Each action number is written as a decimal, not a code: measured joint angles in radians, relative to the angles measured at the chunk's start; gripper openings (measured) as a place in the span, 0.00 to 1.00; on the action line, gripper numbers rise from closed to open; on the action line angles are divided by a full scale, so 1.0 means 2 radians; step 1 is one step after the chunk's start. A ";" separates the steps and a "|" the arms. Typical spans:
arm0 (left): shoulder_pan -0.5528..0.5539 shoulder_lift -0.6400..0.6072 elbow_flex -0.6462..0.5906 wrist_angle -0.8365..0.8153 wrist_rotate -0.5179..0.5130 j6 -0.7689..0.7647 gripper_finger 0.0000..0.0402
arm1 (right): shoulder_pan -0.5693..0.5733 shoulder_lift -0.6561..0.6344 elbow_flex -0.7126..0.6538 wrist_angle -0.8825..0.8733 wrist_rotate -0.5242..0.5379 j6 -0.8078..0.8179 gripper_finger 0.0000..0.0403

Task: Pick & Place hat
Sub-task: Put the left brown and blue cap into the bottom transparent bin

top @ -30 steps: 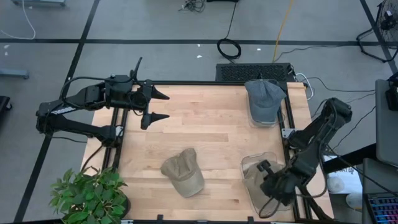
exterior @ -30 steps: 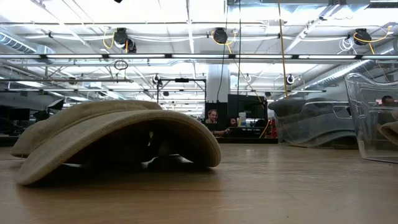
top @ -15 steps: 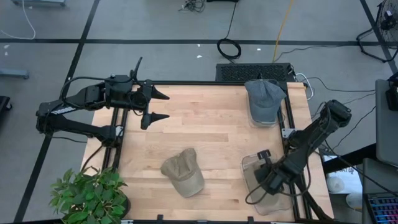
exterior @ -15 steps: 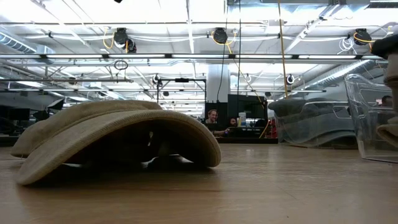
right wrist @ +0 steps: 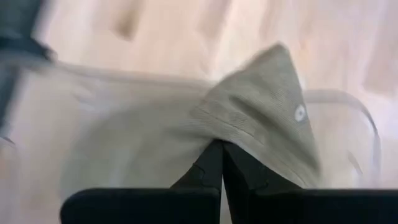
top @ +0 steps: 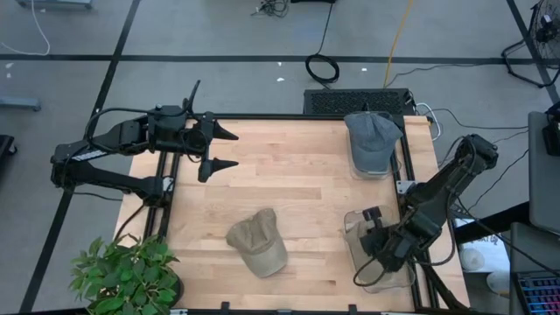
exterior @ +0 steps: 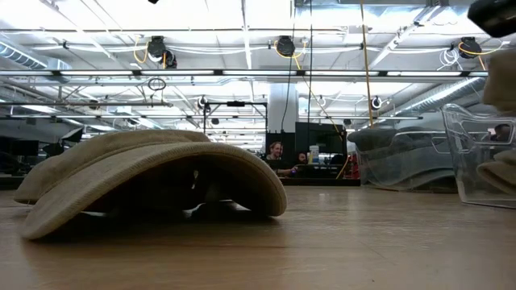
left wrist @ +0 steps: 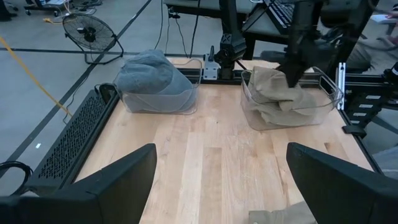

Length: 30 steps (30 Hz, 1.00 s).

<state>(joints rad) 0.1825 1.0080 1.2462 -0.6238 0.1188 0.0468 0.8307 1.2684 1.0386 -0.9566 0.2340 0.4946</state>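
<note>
Hat (right wrist: 249, 118), tan, was pinched tight by the right pincer (right wrist: 219, 163) over the clear bin (top: 385, 278) at lower right. Left pincer (top: 220, 149) was held open, upper left.

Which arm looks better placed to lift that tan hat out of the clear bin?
The right: its tool already pinches the tan hat in the clear bin; the left tool waits open across the table.

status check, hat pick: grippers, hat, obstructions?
Right gripper shut on tan cloth hat, in clear plastic bin. Left gripper open, idle at the table's far-left. No obstructions seen.
</note>
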 joint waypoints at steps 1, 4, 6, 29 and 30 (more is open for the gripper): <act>0.000 0.000 0.000 0.000 0.000 0.000 0.91 | 0.002 0.000 0.000 0.018 0.000 -0.005 0.00; 0.000 0.000 0.000 0.000 0.000 0.000 0.91 | 0.007 0.005 0.000 0.055 -0.005 -0.022 0.00; 0.000 0.000 0.000 0.000 0.000 0.000 0.91 | 0.007 0.014 0.000 0.077 -0.015 -0.036 0.00; 0.000 0.000 0.000 0.000 0.000 0.000 0.91 | 0.005 -0.026 -0.032 0.185 -0.037 -0.083 0.00; 0.000 0.000 0.000 0.000 0.000 0.000 0.91 | 0.003 -0.022 -0.041 0.185 -0.038 -0.083 0.00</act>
<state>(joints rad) 0.1825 1.0080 1.2461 -0.6238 0.1188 0.0465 0.8360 1.2239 0.9561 -0.5857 0.1586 0.3283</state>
